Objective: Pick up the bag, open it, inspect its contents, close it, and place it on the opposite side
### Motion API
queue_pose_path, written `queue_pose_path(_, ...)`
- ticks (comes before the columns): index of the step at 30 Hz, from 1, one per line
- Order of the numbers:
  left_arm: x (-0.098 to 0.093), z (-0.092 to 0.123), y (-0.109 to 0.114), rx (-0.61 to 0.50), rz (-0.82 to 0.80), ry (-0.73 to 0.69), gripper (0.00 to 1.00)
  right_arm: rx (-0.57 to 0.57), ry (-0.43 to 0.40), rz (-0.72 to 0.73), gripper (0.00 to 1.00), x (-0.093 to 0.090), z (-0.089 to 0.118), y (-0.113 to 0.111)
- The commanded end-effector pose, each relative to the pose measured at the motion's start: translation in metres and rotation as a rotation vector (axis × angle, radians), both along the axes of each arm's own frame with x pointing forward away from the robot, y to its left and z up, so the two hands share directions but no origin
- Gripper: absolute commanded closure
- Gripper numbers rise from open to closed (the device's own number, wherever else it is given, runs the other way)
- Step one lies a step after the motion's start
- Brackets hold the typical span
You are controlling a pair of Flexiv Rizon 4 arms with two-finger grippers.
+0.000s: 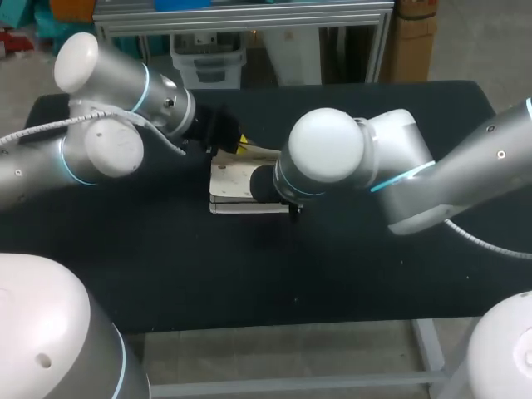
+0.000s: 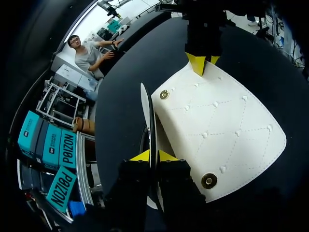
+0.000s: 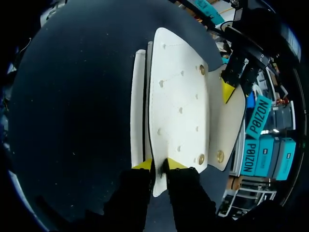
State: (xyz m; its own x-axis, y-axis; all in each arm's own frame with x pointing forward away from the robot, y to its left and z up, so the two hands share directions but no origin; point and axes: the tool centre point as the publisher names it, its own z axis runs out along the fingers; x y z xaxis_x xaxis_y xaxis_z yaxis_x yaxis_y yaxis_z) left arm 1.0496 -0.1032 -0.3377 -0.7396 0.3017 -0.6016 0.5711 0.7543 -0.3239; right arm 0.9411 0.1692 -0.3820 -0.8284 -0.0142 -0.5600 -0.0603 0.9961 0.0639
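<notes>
You have the bag [image 1: 241, 184] near the middle of the black table [image 1: 374, 274], caught between both arms. It is a small white bag of quilted, leather-like material, stitched in a diamond pattern with a dimple at each crossing. Round brass snaps [image 2: 209, 181] sit near the corners of its panels. Its flap [image 2: 217, 125] stands away from the body — the bag is open. In the left wrist view the flap spreads out broad and curved beside your left gripper [image 2: 153, 156], whose yellow tips are closed tight on the thin edge of a white panel running straight ahead of them. At the flap's far edge the right gripper [image 2: 202, 62] comes in from the opposite side, its yellow tips pinching the rim. The right wrist view agrees: its own fingers are clamped on the edge of the quilted flap, which stretches ahead of them. A second, narrower white panel lies just beside it, with a dark slit between the two. Beyond the flap, the left gripper's yellow tip meets another white panel carrying one snap. In the head view the right arm's large joints cover much of the bag, so you see only its pale left part and lower edge — whether it rests on the surface or hangs just above it you cannot tell, nor what lies inside.
</notes>
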Motion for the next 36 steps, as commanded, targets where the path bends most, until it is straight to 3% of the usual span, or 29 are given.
queue_pose_path(1, -0.005, 0.007, 0.002, -0.011, 0.007, -0.009, 1.0, 0.016, 0.001, 0.017, 0.0, -0.002, 0.017, -0.006)
queue_pose_path(20, -0.01, 0.055, 0.007, -0.171, 0.194, -0.055, 1.0, 0.109, -0.02, 0.065, 0.0, -0.008, 0.082, -0.022)
queue_pose_path(26, -0.01, 0.055, 0.007, -0.171, 0.194, -0.055, 1.0, 0.109, -0.015, 0.067, 0.0, -0.009, 0.095, -0.026)
queue_pose_path(28, -0.01, 0.055, 0.007, -0.171, 0.194, -0.055, 1.0, 0.108, -0.015, 0.068, 0.21, -0.011, 0.1, -0.028)
queue_pose_path(29, -0.01, 0.055, 0.007, -0.171, 0.194, -0.055, 1.0, 0.107, -0.014, 0.07, 0.5, -0.012, 0.102, -0.029)
queue_pose_path(31, -0.01, 0.055, 0.007, -0.171, 0.194, -0.055, 1.0, 0.108, -0.006, 0.083, 0.57, -0.014, 0.105, -0.03)
queue_pose_path(33, -0.01, 0.055, 0.007, -0.171, 0.194, -0.055, 1.0, 0.102, 0.003, 0.09, 0.72, -0.015, 0.108, -0.031)
queue_pose_path(35, -0.01, 0.055, 0.007, -0.171, 0.194, -0.055, 1.0, 0.101, 0.013, 0.108, 1.0, -0.016, 0.112, -0.03)
queue_pose_path(36, -0.01, 0.055, 0.007, -0.171, 0.194, -0.055, 1.0, 0.097, 0.02, 0.123, 1.0, -0.016, 0.114, -0.03)
